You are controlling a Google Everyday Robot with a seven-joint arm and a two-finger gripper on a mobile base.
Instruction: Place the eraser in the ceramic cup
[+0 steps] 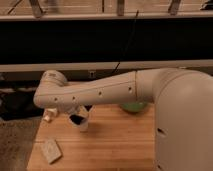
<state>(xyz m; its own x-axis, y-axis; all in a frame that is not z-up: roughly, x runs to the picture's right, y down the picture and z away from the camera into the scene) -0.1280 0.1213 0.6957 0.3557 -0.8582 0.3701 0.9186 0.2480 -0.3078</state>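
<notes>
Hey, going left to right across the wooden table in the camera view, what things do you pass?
Pale beige block near the front left, then a small whitish item at the left edge, then the ceramic cup with the hand right over it under the arm's elbow, then the green bowl at the back.

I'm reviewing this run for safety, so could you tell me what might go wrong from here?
The hand hangs right over the ceramic cup and hides most of it, so a nudge could tip the cup. The cup stands well in from the table edge and is unlikely to slide off. The arm also hides most of the green bowl.
</notes>
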